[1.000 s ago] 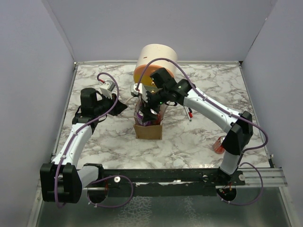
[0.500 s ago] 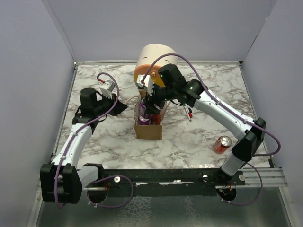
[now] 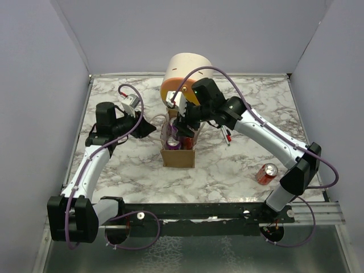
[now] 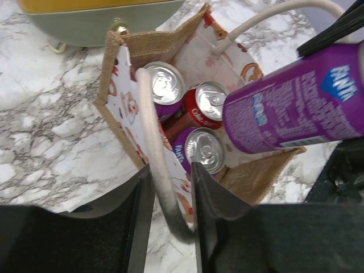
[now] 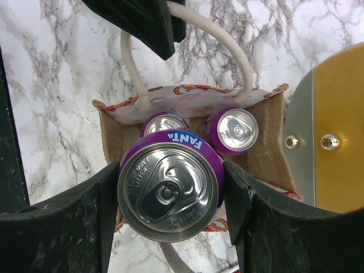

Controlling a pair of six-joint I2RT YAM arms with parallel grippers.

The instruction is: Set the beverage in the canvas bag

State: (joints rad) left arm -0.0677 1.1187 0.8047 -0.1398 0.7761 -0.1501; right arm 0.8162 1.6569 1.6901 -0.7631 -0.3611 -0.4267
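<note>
The canvas bag (image 3: pixel 178 156) stands open at mid-table, tan burlap (image 4: pixel 267 176) with a printed lining. Three cans stand inside it: a purple one (image 4: pixel 165 82), a red cola (image 4: pixel 211 101) and a purple Fanta (image 4: pixel 203 151). My right gripper (image 5: pixel 170 177) is shut on another purple Fanta can (image 5: pixel 169 190), the beverage, tilted well over just above the bag's mouth (image 5: pixel 108 136). In the top view this gripper (image 3: pixel 185 121) hangs over the bag. My left gripper (image 4: pixel 169 170) is at the bag's left side (image 3: pixel 149 129). Its jaws stand open around the cream cord handle (image 4: pixel 153 131), with slack beside the cord.
A large cream cylinder with an orange-yellow front (image 3: pixel 185 74) stands right behind the bag. A red can (image 3: pixel 266 172) stands on the marble table (image 3: pixel 227 165) at the right, near my right arm's elbow. Grey walls close in the left, back and right sides.
My left jaws have parted and now sit loosely around the cord handle. My right arm's elbow has swung right, uncovering the red can, while the gripper with the purple can stays over the bag.
</note>
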